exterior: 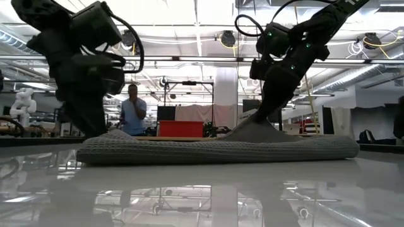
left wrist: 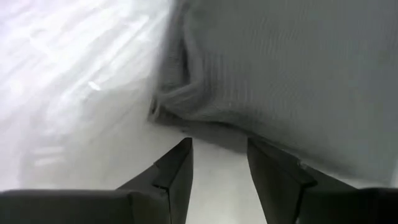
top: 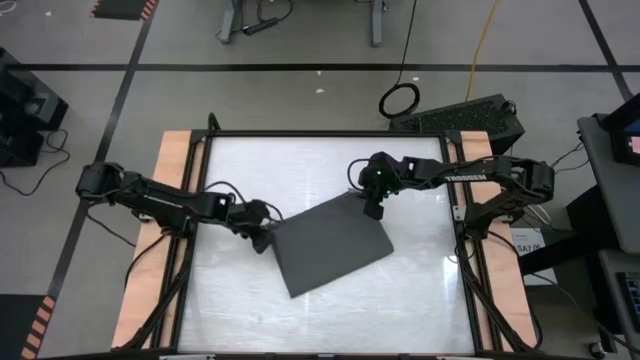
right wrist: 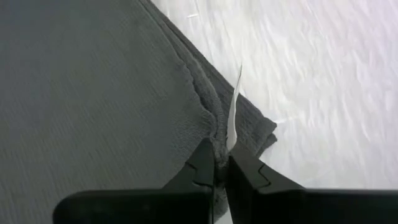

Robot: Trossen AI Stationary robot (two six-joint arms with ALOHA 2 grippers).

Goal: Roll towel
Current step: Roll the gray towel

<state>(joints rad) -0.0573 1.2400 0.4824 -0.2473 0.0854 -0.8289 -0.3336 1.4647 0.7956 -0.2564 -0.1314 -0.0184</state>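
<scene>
Both tools (right wrist: 219,163) on towel (top: 330,244) (right pinching)

A towel (top: 330,245) lies near the centre of the table (top: 420,300) in the high view, turned at an angle. The left gripper (top: 262,240) sits at the towel's left corner, just beside its edge. The right gripper (top: 373,208) sits at the towel's upper right corner, pinching the cloth there. In the low view, a person (exterior: 133,112) stands behind the table, left of centre, beyond the towel.
</scene>
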